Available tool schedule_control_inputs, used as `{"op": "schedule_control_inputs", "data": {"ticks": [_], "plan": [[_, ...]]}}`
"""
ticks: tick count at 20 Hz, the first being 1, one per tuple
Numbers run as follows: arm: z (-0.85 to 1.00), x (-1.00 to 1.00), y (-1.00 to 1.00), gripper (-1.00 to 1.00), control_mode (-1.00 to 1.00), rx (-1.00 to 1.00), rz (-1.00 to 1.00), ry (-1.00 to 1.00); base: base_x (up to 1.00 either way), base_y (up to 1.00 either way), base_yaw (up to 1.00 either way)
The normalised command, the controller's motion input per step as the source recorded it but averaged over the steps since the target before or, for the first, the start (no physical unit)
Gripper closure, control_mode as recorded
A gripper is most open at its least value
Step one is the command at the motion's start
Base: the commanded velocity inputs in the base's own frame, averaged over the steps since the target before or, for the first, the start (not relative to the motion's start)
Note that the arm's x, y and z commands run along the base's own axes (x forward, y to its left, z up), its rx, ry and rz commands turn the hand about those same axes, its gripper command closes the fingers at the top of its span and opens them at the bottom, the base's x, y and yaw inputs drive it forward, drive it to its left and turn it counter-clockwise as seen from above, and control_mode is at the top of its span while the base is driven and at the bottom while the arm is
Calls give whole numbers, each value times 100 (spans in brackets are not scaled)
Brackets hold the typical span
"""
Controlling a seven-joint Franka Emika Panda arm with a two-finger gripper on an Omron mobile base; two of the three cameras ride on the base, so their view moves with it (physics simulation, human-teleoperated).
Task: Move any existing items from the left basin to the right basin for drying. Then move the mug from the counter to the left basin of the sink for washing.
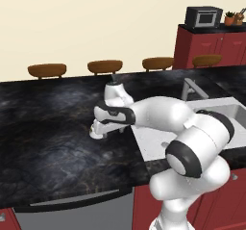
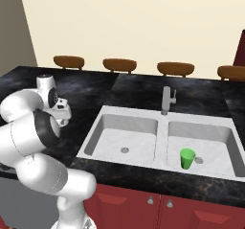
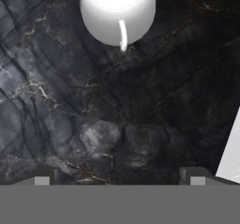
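Hand view is showing the gripper (image 3: 119,177), jaws apart and empty, hovering short of the mug (image 3: 117,13) on the counter (image 3: 56,101); the green cup (image 2: 187,158) is sitting in the right basin (image 2: 217,139), so I judge the mug pickup is in hand, needing an advance and descent

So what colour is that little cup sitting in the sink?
Bright green. The cup stands in the right basin, clearest in the right base view.
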Motion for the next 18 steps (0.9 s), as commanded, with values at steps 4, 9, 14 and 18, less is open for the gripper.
{"op": "schedule_control_inputs", "data": {"ticks": [4,9,14,18], "plan": [[-18,26,9,-100,-100,0,0,0,0,0,0],[-14,23,5,-100,-100,0,0,0,0,0,0],[-14,23,5,-100,-100,0,0,0,0,0,0],[-17,20,7,-100,-100,0,0,0,0,0,0]]}}
